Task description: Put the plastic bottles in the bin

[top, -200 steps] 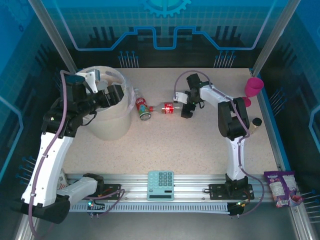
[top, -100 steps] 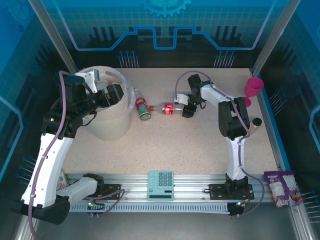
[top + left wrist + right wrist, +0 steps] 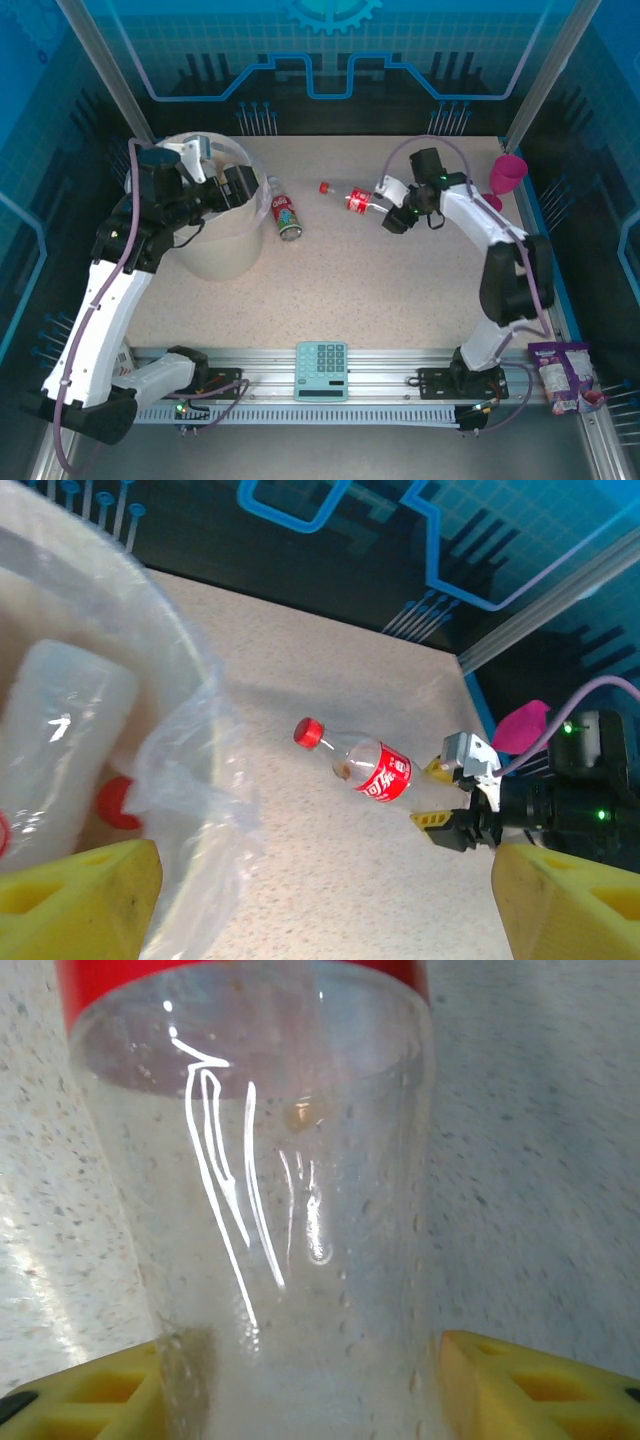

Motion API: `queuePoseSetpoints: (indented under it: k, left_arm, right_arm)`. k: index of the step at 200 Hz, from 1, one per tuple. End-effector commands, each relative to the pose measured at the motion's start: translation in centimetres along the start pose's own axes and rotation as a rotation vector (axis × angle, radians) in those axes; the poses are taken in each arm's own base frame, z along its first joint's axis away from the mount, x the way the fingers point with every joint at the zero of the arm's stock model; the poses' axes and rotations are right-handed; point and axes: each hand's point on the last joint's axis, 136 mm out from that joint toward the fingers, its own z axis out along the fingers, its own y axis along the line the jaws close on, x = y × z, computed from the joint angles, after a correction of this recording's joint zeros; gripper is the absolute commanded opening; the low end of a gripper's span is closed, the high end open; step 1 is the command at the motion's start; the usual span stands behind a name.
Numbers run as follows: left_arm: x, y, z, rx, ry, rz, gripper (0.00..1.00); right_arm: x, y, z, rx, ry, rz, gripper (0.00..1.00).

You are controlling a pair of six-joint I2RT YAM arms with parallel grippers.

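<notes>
Since a second back: right gripper (image 3: pixel 384 205) gone from wide to clamped on base of red-labelled bottle (image 3: pixel 359 200). That bottle shifted right and toward far edge, well apart from bin (image 3: pixel 205 262); arm's elbow swung outward. Over bin rim, left gripper (image 3: pixel 247 188) unchanged, jaws wide, empty.

Left wrist view adds bin contents: clear bottle (image 3: pixel 60 735), red cap (image 3: pixel 113 800) behind bag (image 3: pixel 195 780).

Right wrist view: clear base between yellow pads (image 3: pixel 540 1380), red label above.

On table (image 3: pixel 380 290), drink can (image 3: pixel 286 215) lies just beside bin.
</notes>
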Motion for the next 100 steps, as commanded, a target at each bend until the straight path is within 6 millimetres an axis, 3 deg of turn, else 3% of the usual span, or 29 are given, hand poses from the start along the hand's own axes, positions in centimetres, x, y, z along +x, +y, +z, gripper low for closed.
queuePoseSetpoints:
  k: [1,35,58,62,100]
  left_arm:
    - [-1.4,-3.7,0.8,0.178,-0.041,-0.061,0.88]
    - [-1.7,-8.0,3.5,0.271,-0.063,-0.071,0.90]
    - [0.3,-10.8,7.0,0.313,-0.009,-0.074,0.92]
    - [0.8,-11.2,7.8,0.313,0.005,-0.072,0.93]
    - [3.5,-11.5,13.8,0.257,0.064,-0.080,0.99]
  right_arm:
    - [-2.3,-0.7,-3.4,0.107,-0.170,0.275,0.58]
    - [-5.9,2.6,-7.9,0.132,-0.491,0.432,0.58]
    - [-7.7,4.9,-9.9,0.106,-0.624,0.465,0.57]
    - [-7.4,5.7,-9.5,0.092,-0.623,0.469,0.57]
    - [-8.7,8.9,-10.6,0.056,-0.673,0.408,0.58]
